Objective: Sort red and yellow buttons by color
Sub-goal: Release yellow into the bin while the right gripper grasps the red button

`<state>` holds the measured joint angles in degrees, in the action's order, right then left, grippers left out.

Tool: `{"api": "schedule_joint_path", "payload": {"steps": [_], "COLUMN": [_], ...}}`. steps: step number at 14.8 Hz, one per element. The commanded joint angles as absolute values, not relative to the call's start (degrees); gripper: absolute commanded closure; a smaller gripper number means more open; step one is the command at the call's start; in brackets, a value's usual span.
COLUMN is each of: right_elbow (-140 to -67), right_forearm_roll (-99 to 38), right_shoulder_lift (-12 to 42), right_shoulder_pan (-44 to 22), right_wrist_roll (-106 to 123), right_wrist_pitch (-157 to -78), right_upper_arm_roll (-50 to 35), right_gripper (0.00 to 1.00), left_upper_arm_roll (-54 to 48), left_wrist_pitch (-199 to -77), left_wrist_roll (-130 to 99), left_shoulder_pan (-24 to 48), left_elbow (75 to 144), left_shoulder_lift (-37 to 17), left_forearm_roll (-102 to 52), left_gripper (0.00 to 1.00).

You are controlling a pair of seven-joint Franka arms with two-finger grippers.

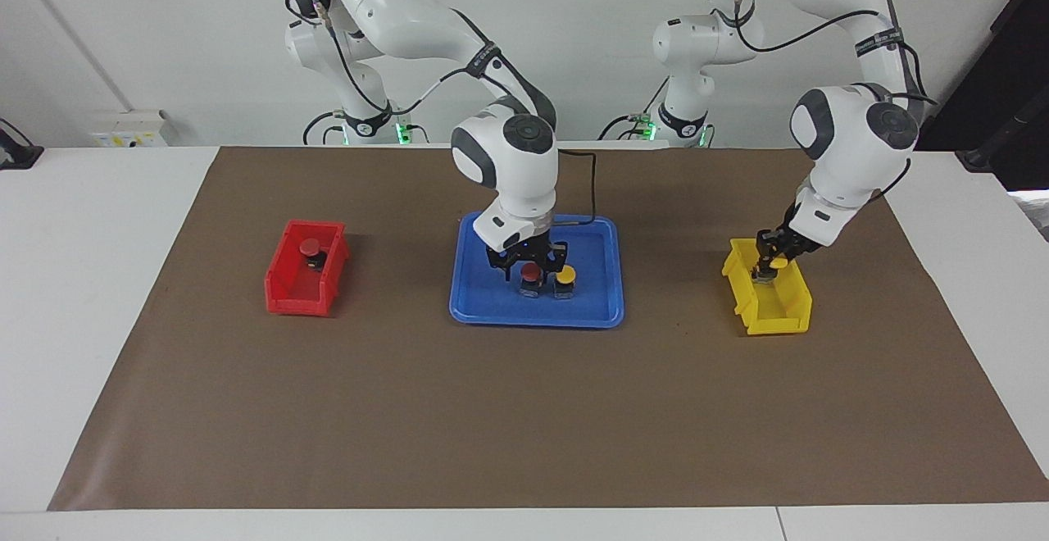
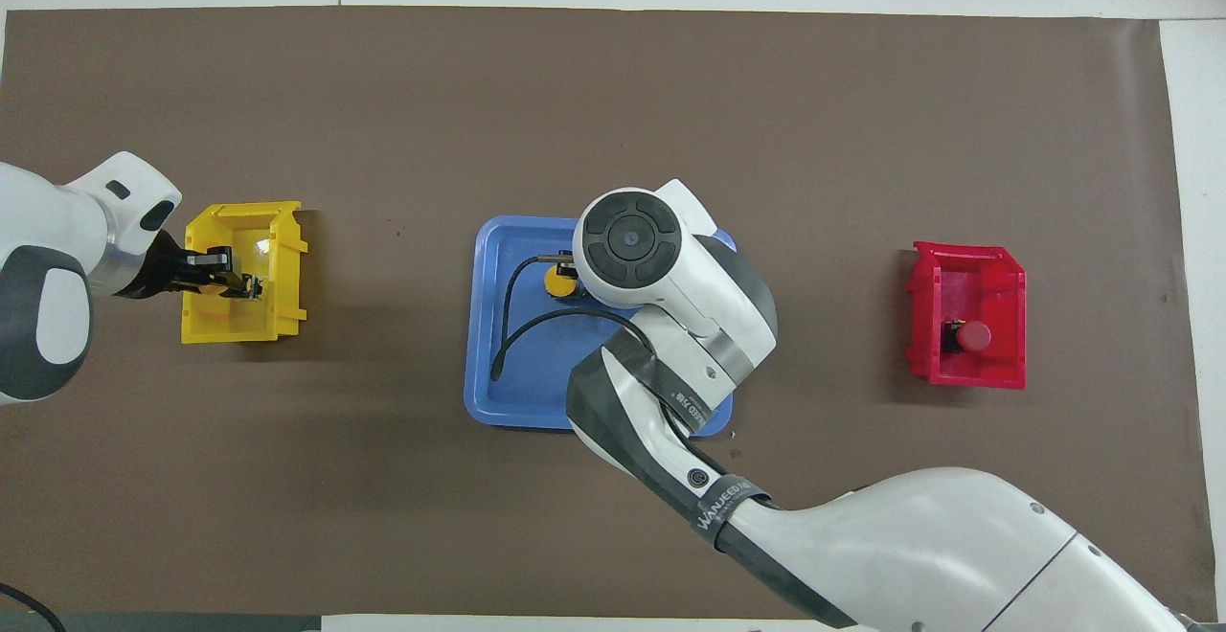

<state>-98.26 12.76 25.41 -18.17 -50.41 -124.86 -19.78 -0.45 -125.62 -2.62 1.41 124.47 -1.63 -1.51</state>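
Over yellow bin (image 1: 774, 321) | left jaws grip yellow button (image 1: 780, 262) | right jaws open over tray (image 1: 594, 311)

We've got one high camera facing the robots across the brown-papered table (image 1: 524, 410), another steeply overhead from their end; both share the whole mat.

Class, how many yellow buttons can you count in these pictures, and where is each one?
2. One yellow button stands on the blue tray beside the red one. The other is held by the left gripper in the yellow bin.
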Motion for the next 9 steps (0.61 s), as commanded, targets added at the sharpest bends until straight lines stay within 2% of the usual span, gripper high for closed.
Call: {"api": "schedule_joint_path", "payload": {"steps": [1, 4, 5, 7, 9], "right_elbow": [-100.11, -100.19, -100.20, -101.59, -102.57], "right_forearm_roll": [14.24, 14.24, 14.24, 14.24, 14.15], "right_shoulder_lift": [24.35, 24.35, 24.35, 24.08, 23.82], "right_shoulder_pan": [-17.84, -17.84, -17.84, -17.84, -17.84], "right_wrist_roll": [-51.77, -51.86, -51.86, -51.86, -51.86], "right_wrist_pitch": [-126.30, -126.30, -126.65, -128.40, -129.29], "right_upper_arm_roll": [-20.13, -20.21, -20.21, -20.22, -20.30], "right_gripper": [0.30, 0.30, 0.30, 0.30, 0.31], "left_upper_arm_roll": [0.09, 0.09, 0.09, 0.09, 0.09], "left_wrist_pitch": [-128.67, -129.11, -129.20, -129.46, -128.68], "left_wrist_roll": [-1.14, 0.09, 0.09, 0.09, 0.00], "left_shoulder_pan": [2.02, 1.67, 1.76, 1.93, 2.02], "left_elbow": [126.74, 128.23, 128.23, 128.06, 127.36], "left_shoulder_lift": [-1.58, -1.49, -1.58, -1.58, -1.93], "left_forearm_roll": [-2.20, -2.20, -2.20, -2.20, -2.20], "left_gripper": [0.97, 0.94, 0.83, 0.44, 0.40]}}
